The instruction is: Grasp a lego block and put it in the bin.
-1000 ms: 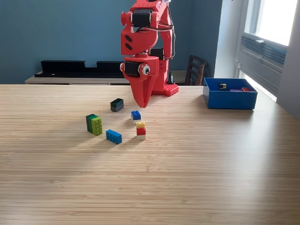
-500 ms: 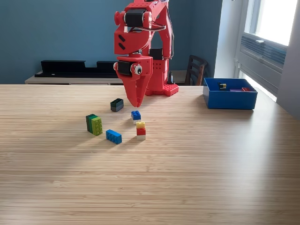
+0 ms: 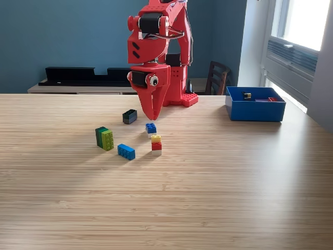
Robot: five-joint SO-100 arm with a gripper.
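Shifted slightly toward the exterior view's right since half a second earlier, red arm [image 3: 156,47] with tool [image 3: 151,115] pointing straight down, tip just above and behind small blue block [image 3: 151,127] on wooden table [image 3: 208,187]. Jaws drawn together to a single point, nothing held between them. Blocks unchanged in place. Just in front of the blue block, short stack [image 3: 156,145] of yellow over red over white. Toward the exterior view's left, dark block [image 3: 129,116] nearest the arm's base, green pair [image 3: 104,138] standing side by side, and longer blue block [image 3: 126,151] lying flat nearest the camera. Well apart at the exterior view's right, near the table's far edge, blue bin [image 3: 255,111] holding a few small pieces, too small to identify. Behind the table, blue wall, dark chair [image 3: 216,78] and window [image 3: 304,23].
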